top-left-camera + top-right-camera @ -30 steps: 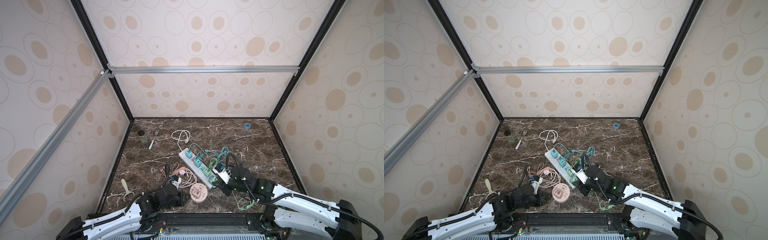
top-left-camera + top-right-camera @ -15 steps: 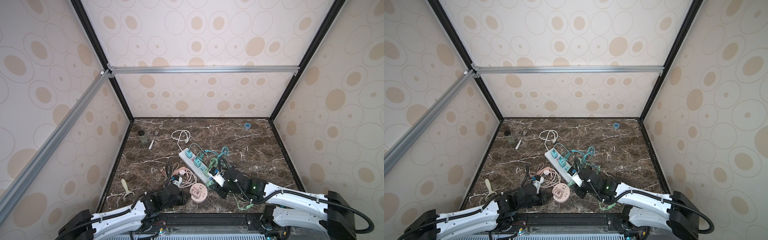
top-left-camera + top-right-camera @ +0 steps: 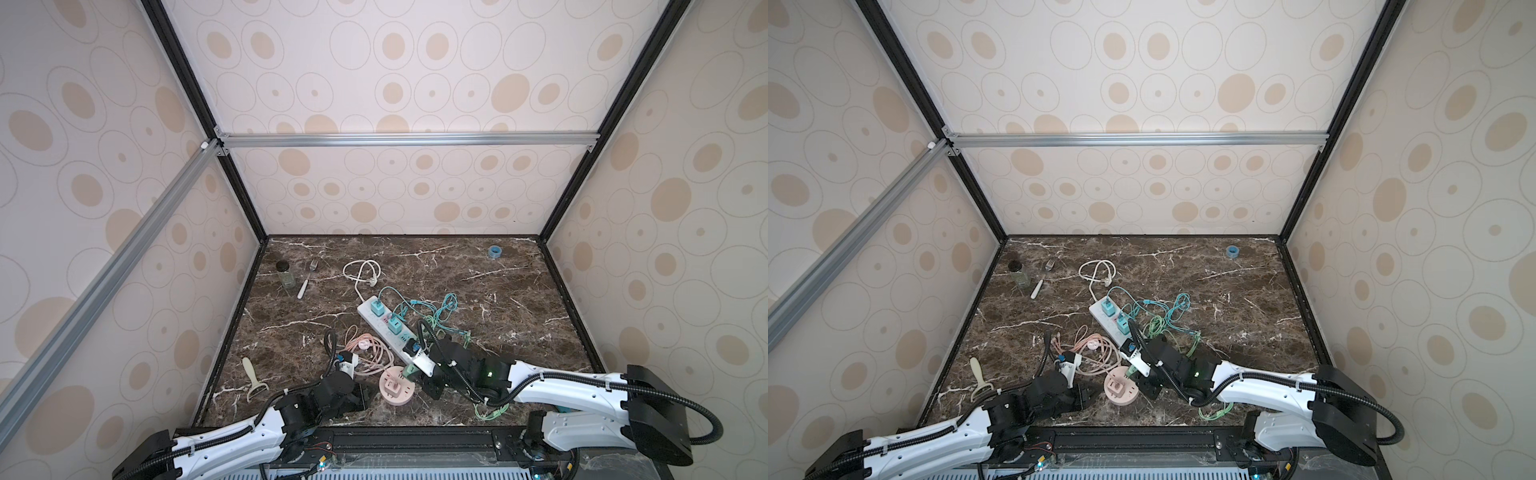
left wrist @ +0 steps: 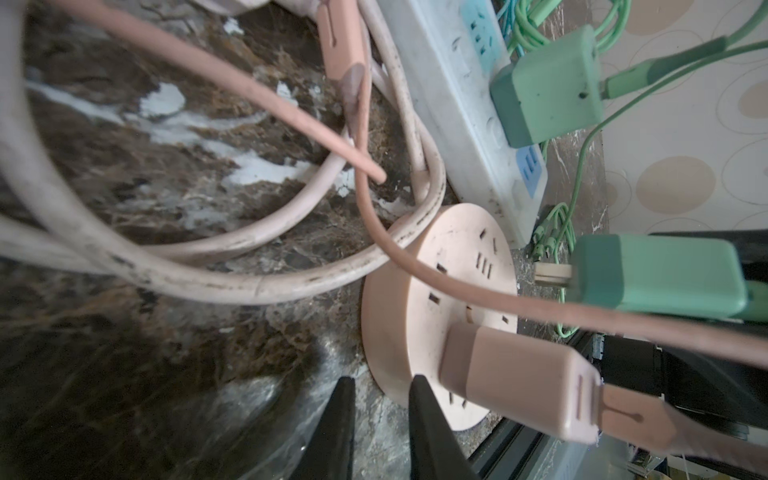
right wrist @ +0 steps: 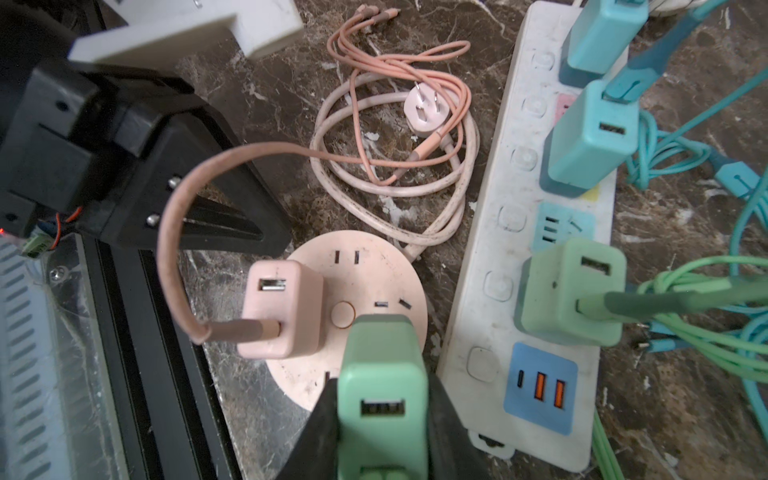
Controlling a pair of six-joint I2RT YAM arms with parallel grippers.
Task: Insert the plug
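The dark marble table point(image 3: 498, 291) lies mostly bare toward its back and right, and most things lie between its middle and its front edge by the black rail point(image 3: 415, 434). There the white power strip point(image 3: 374, 322) runs slantwise, its near end just beside the pink round socket point(image 5: 374, 278). The right gripper point(image 5: 384, 399) is clamped on the green plug point(image 5: 382, 361), a black finger on each flank, the tips lost behind the plug's body. The left gripper point(image 4: 380, 382) sits low over the marble with a narrow slit between its fingers and nothing in it, right at the socket's rim; touching or not, I cannot tell. In both top views it is only a dark lump. A pink adapter point(image 5: 282, 307) sits in the socket. In the left wrist view the green plug's prongs point(image 4: 550, 274) stand just short of the socket's face
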